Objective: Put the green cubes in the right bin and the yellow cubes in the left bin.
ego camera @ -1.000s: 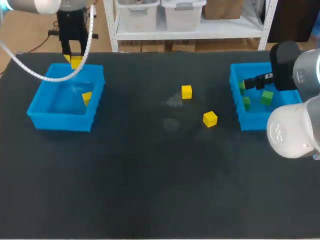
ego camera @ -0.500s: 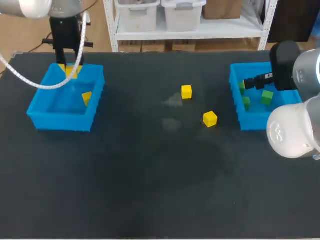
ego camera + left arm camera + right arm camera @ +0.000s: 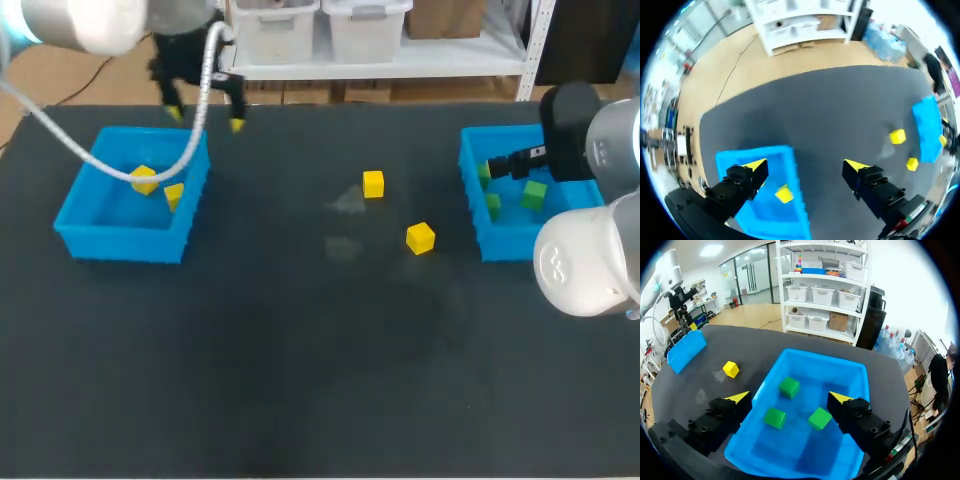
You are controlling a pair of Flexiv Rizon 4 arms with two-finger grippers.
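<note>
Dark table (image 3: 300, 380), a blue bin at each side. The left gripper (image 3: 206, 118), spread and empty, hangs near the far right corner of the left bin (image 3: 75, 235), which holds two yellow cubes (image 3: 144, 179). Two loose yellow cubes (image 3: 373, 183) lie mid-table. The right gripper (image 3: 789, 397), spread and empty, hangs over the right bin (image 3: 472, 215), which holds three green cubes (image 3: 820, 418).

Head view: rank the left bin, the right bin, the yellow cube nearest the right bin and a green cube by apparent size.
1. Left bin.
2. Right bin, partly hidden by the right arm, so maybe equal.
3. Yellow cube and green cube look alike.
</note>
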